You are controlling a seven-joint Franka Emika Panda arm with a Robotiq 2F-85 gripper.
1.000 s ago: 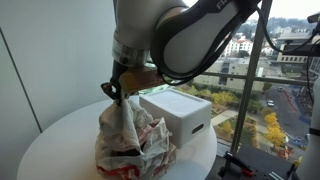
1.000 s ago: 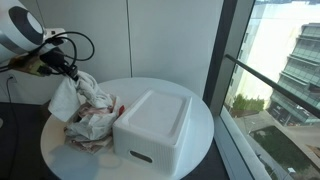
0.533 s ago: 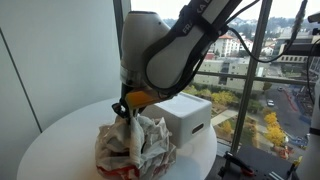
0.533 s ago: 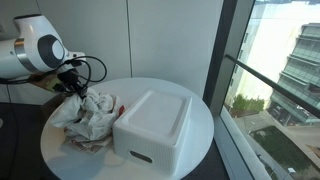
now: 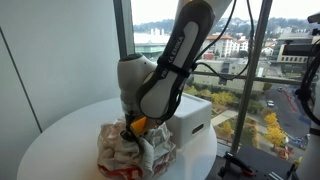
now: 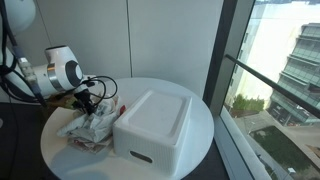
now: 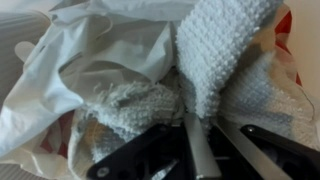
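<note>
Gripper (image 5: pixel 133 127) low over round table (image 5: pixel 60 135), sunk into the mouth of a crumpled bag (image 5: pixel 112 152). Jaws clenched on a white knit towel (image 7: pixel 222 50). Wrist view: towel pinched between the fingers, inside the bag, plastic bunched around it. Bag lies on the table just beside a white box (image 6: pixel 155 120).

Daylight pours in through the tall window (image 6: pixel 270 70) and blows out the sky in both exterior views. The round white surface (image 6: pixel 200 120) is evenly lit, with soft shadow beside the box (image 6: pixel 155 125). The wrist view is grainy and pale, and the towel (image 7: pixel 220 50) near the lens is slightly blurred.
</note>
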